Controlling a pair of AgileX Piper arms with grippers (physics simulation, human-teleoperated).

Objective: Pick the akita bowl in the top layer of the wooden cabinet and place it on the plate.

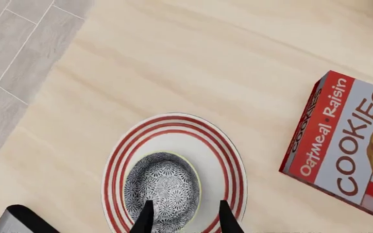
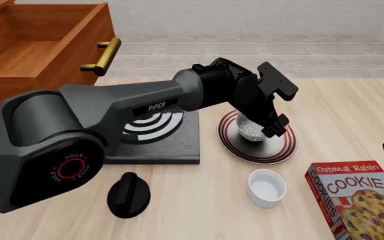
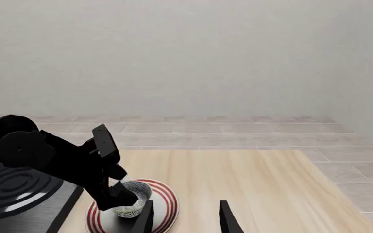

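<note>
The akita bowl (image 1: 162, 187), black-and-white patterned, sits upright on the red-ringed white plate (image 1: 222, 160). In the front view the bowl (image 2: 251, 129) is on the plate (image 2: 282, 150) just right of the stove. My left gripper (image 1: 186, 221) hovers over the bowl, open, with one finger above its inside and the other outside its wall. In the front view the left gripper (image 2: 272, 127) hangs low over the plate. The wooden cabinet (image 2: 78, 35) stands at the back left with its top layer (image 2: 25, 55) pulled out. My right gripper (image 3: 186, 221) is open and empty, off to the right.
A black square stove (image 2: 158, 142) lies left of the plate. A white cup (image 2: 267, 187) stands in front of it, with a cookies box (image 2: 352, 200) to the right and a black knob-like lid (image 2: 128, 195) at the front left. The drawer's brass handle (image 2: 102, 57) juts out.
</note>
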